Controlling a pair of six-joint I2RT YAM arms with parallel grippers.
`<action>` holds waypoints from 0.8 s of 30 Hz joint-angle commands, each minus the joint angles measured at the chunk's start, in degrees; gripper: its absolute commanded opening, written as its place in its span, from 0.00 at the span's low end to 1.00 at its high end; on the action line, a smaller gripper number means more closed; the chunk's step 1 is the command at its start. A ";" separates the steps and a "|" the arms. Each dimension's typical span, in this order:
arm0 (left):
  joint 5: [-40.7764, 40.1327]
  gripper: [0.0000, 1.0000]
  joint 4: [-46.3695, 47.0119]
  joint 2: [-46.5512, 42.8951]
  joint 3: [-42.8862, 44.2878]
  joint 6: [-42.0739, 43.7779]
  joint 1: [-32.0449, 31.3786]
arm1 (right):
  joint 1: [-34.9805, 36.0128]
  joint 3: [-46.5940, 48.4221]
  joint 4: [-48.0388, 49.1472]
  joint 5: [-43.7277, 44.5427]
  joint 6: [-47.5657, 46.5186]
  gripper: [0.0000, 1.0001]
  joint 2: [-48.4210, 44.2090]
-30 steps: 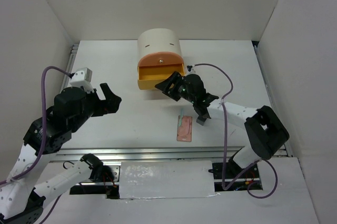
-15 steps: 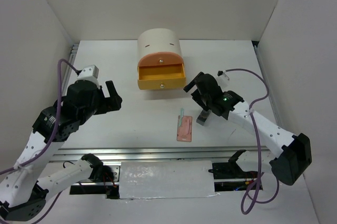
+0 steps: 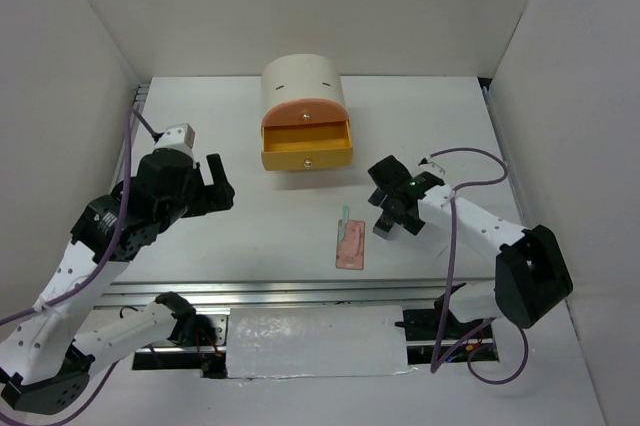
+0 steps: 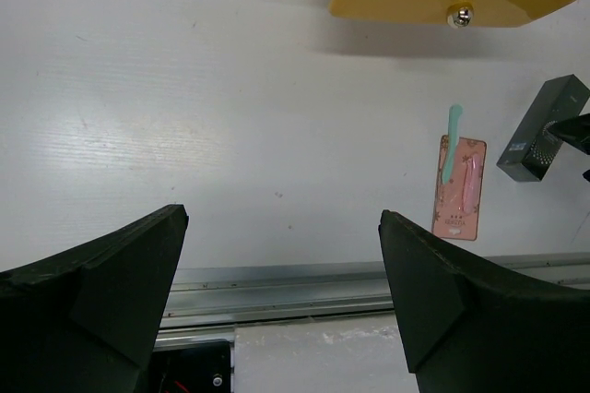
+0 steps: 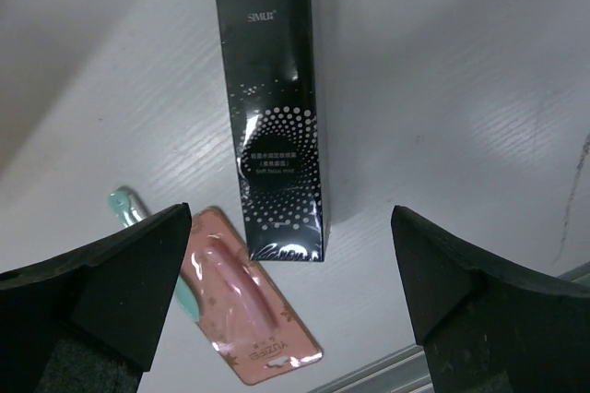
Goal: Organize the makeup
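Just in front of the open yellow drawer (image 3: 306,149), off to its right, lies the dark case (image 5: 277,135): long, glossy black, speckled with white dots and small print. Directly before the drawer sits the flat pink palette (image 3: 350,244), the pale teal stick (image 3: 344,216) overhanging its drawer-side end. The right gripper (image 5: 290,227) hovers over the case, fingers spread wide with the palette and stick close by one of them. Left of the drawer, the left gripper (image 3: 213,186) hangs agape above open tabletop.
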 commanded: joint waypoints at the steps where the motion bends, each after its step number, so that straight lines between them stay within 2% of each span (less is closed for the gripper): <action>1: 0.95 0.99 1.84 -1.10 1.57 1.04 0.21 | -2.43 -1.91 7.00 -1.26 -4.76 0.96 0.81; 5: 1.48 0.99 1.49 -2.07 1.21 1.13 0.21 | -5.77 -3.40 10.88 -5.39 -5.91 0.93 3.80; 10: 1.05 0.99 1.05 -3.47 0.33 1.13 0.21 | -7.01 -3.85 12.65 -9.87 -7.41 0.79 9.50; 11: 1.04 0.99 0.87 -3.82 0.16 1.22 0.21 | -6.92 -3.67 12.39 -9.97 -7.41 0.75 10.13; 12: 1.04 1.00 0.87 -3.91 0.07 1.04 0.21 | -6.92 -3.50 12.13 -9.79 -7.32 0.63 10.57; 14: 1.22 0.99 0.78 -3.91 0.33 1.22 0.21 | -7.01 -3.58 11.51 -8.75 -6.36 0.56 9.70; 15: 1.31 0.99 0.61 -3.74 0.42 1.39 0.21 | -7.01 -3.76 10.99 -7.61 -5.66 0.45 8.73; 19: 1.48 0.99 1.13 -3.74 0.69 1.83 0.21 | -7.01 -3.50 7.12 -2.60 -2.32 0.25 0.14; 20: 1.66 0.99 1.31 -3.74 0.60 1.92 0.21 | -6.92 -3.15 6.42 -1.63 -2.23 0.06 -1.28; 21: 1.75 0.99 1.57 -3.74 0.42 1.92 0.21 | -6.92 -2.36 5.28 0.47 -1.27 0.00 -2.60; 24: 2.80 0.99 2.80 -3.56 -0.02 2.18 0.21 | -7.18 0.00 4.57 0.84 -2.76 0.00 -6.47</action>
